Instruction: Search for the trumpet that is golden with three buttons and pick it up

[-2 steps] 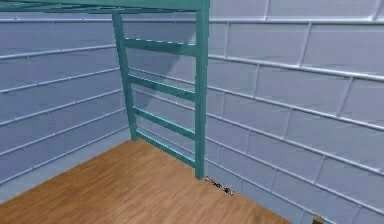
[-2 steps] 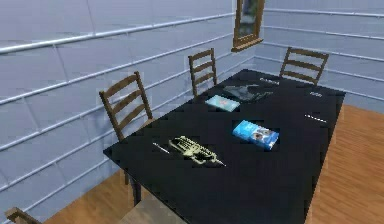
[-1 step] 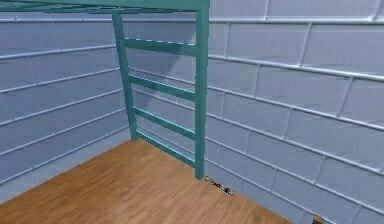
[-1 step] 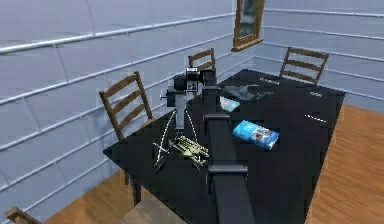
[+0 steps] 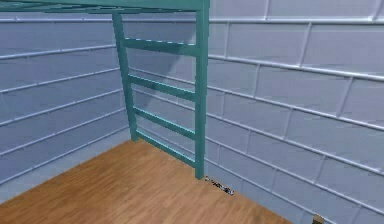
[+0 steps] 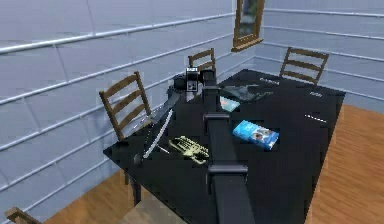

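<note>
Search looks over: the small golden brass trumpet (image 6: 188,149) lies flat on the black rectangular table (image 6: 300,150), toward its near end, just beside the dark square arm bar (image 6: 222,150). The gripper (image 6: 186,84) sits well past it, toward the far edge. I can't tell whether the fingers grasp anything. Next move, I'd judge: draw the arm in, line up with the trumpet, then lower.

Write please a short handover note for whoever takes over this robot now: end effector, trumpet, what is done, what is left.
End effector: farther out across the black table than the trumpet; cannot tell whether it holds anything.
Trumpet: golden, lying on the table, just left of the arm in the arm side view.
Done: trumpet found.
Left: grasp it and lift it.
</note>
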